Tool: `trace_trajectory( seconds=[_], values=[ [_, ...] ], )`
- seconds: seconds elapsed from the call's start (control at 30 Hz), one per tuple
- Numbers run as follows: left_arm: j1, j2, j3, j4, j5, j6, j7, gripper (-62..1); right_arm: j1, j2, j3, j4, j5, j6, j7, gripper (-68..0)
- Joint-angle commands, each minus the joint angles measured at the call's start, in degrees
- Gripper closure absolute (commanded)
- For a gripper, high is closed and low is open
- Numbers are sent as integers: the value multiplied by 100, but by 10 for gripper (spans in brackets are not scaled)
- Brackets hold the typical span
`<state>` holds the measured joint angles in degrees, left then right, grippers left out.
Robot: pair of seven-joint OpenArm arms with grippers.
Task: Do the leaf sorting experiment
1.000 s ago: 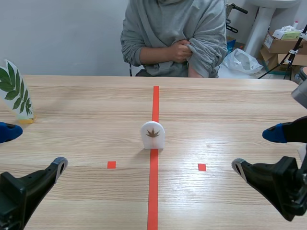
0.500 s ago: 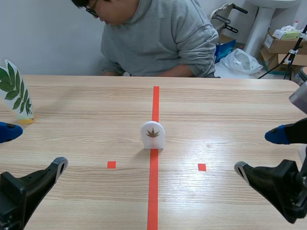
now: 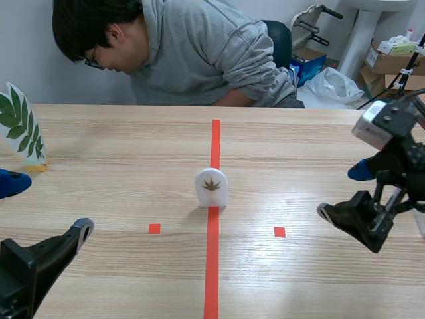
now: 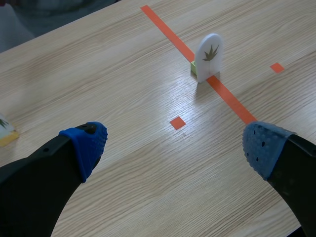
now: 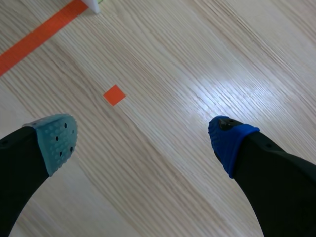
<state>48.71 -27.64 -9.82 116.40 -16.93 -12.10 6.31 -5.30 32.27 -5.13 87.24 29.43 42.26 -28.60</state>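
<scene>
A small white arched card with a brown leaf point(image 3: 212, 187) stands upright on the red centre line; the left wrist view shows this card point(image 4: 209, 55) well ahead of my left gripper point(image 4: 173, 143), which is open and holds nothing. A taller white card with a green compound leaf point(image 3: 22, 130) stands at the table's far left edge. My right gripper point(image 3: 344, 193) hovers open above the table to the right of the brown-leaf card, nothing between its fingers point(image 5: 55, 139).
A person in a grey hoodie point(image 3: 192, 56) leans low over the table's far edge. Cardboard boxes point(image 3: 392, 63) and a plastic bag point(image 3: 335, 83) lie on the floor behind the table at the right.
My right arm has come down and moved left toward the middle. The person has leaned down and to the left. The left arm and both cards are unchanged.
</scene>
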Motion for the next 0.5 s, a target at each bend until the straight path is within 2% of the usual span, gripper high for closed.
trace_trajectory(
  seconds=[0.0,0.1,0.23,0.47],
  values=[
    [-17,15,17,66,-20,-13,-42,-587,538,37,-240,-201,52,28,74,-543],
    [-17,15,17,66,-20,-13,-42,-587,1392,-66,-984,-911,-81,46,188,-543],
    [-15,15,17,66,-20,-13,-39,-587,2308,-431,-1812,-1707,-459,46,339,-542],
    [-15,17,17,66,-20,-13,-22,-587,3274,-1296,-2981,-2767,-1172,46,684,-542]
  ],
)
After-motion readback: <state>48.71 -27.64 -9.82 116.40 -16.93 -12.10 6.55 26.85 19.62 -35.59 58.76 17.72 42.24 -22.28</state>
